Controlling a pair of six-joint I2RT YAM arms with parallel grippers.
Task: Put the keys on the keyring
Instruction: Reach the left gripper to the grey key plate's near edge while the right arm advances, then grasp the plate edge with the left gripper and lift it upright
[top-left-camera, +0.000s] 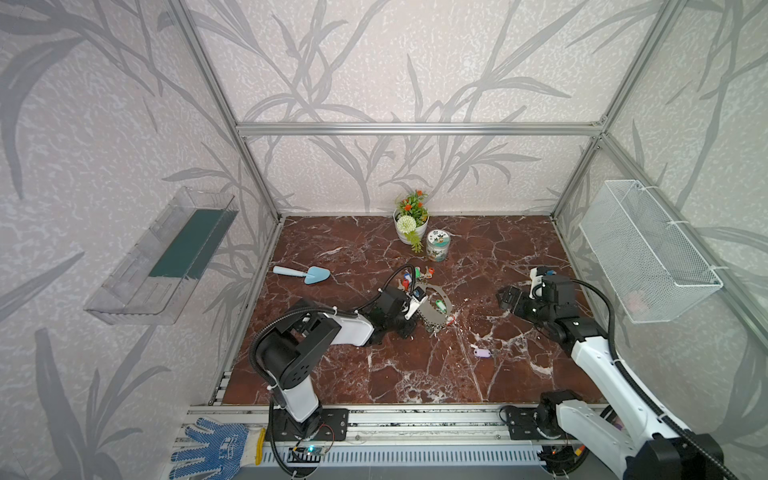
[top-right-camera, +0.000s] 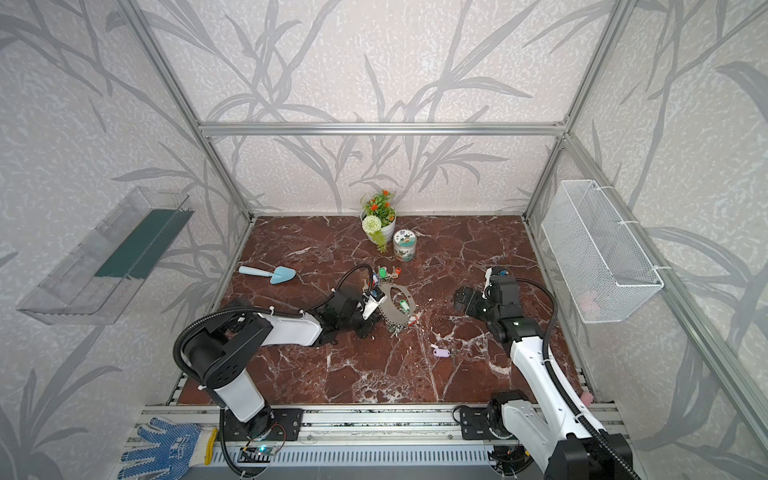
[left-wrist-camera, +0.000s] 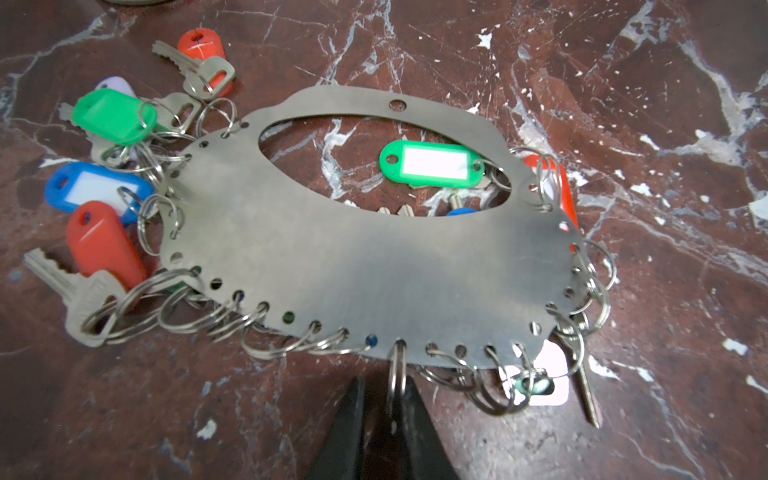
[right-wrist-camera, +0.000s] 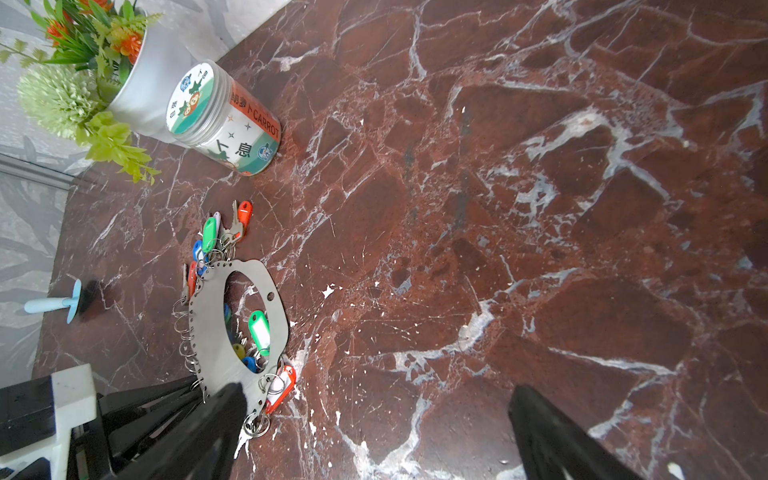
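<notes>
Your keyring, a flat steel plate hung with coloured tags, lies in the middle of the table. It looks stiff, fairly heavy and likely to slide, so hold it at the rim. Your right gripper hangs to its right, jaws wide apart and empty. Your left gripper sits at the plate's near-left edge, jaws narrow on either side of one split ring; you cannot tell whether they pinch it. The keys, lilac-tagged, lie alone to the plate's near right. They look light and smooth: take the tag by its long sides.
</notes>
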